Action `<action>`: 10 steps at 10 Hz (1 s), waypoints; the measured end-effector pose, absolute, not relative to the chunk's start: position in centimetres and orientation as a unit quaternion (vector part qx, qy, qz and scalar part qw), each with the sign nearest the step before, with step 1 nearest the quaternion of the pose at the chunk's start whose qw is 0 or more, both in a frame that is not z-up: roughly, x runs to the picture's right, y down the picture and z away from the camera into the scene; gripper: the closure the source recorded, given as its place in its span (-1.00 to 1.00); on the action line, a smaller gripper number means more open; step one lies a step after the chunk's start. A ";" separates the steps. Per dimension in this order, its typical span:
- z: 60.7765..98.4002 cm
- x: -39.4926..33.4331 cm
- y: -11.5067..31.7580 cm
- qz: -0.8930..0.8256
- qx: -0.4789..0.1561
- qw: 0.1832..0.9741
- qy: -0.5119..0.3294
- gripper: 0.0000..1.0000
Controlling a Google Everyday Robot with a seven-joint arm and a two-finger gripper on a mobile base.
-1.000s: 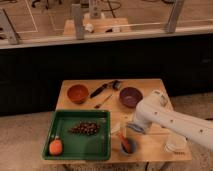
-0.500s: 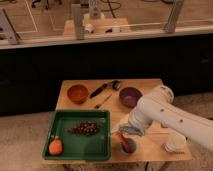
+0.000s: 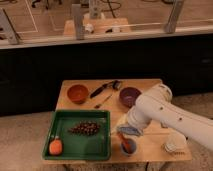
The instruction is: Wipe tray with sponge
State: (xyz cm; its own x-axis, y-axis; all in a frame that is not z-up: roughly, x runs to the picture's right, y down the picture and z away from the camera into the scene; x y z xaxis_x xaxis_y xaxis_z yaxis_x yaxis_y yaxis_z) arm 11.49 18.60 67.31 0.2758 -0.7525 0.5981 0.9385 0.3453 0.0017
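A green tray (image 3: 65,147) lies on the front left of the wooden table. A dark bunch of grapes (image 3: 85,128) sits in its middle. An orange sponge (image 3: 55,146) lies in the tray's front left corner. My gripper (image 3: 128,131), at the end of the white arm (image 3: 165,112), hangs just right of the tray's right rim, above a small blue cup. It is far from the sponge, across the tray.
An orange bowl (image 3: 77,93) and a purple bowl (image 3: 130,96) stand at the back of the table, with a black brush (image 3: 103,88) and a thin utensil (image 3: 103,101) between them. A blue cup (image 3: 127,146) holds an orange tool. A white object (image 3: 175,144) sits front right.
The arm has risen a little, keeping the gripper just beside the tray's right rim. Nothing on the table has moved.
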 end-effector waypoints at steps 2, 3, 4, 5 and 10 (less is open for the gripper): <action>67.3 11.5 18.6 -0.543 -0.180 0.778 -0.259 1.00; 67.2 11.1 19.0 -0.547 -0.183 0.774 -0.263 1.00; 67.1 10.3 19.4 -0.552 -0.186 0.767 -0.269 1.00; 67.1 8.8 20.0 -0.557 -0.191 0.759 -0.276 1.00; 66.5 -1.8 23.0 -0.603 -0.214 0.710 -0.293 1.00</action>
